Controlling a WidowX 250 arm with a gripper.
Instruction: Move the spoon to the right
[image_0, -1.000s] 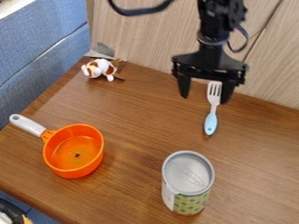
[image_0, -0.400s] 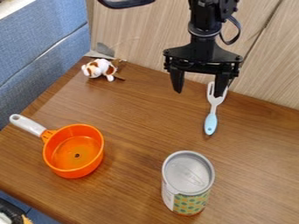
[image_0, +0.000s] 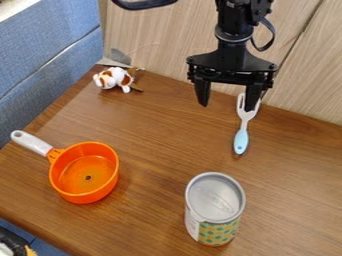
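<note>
Gripper (image_0: 226, 108) spread wide & empty (far side), so prob best to shift right, straddling fork (image_0: 245, 116) handle (image_0: 241, 142) b4 lowering.

The saucepan (image_0: 105, 183) is orange, its handle (image_0: 31, 142) white.

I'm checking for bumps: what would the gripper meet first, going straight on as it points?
Pointing down, the gripper would probably meet the fork with one finger, or else the tabletop; depth is unclear.
</note>
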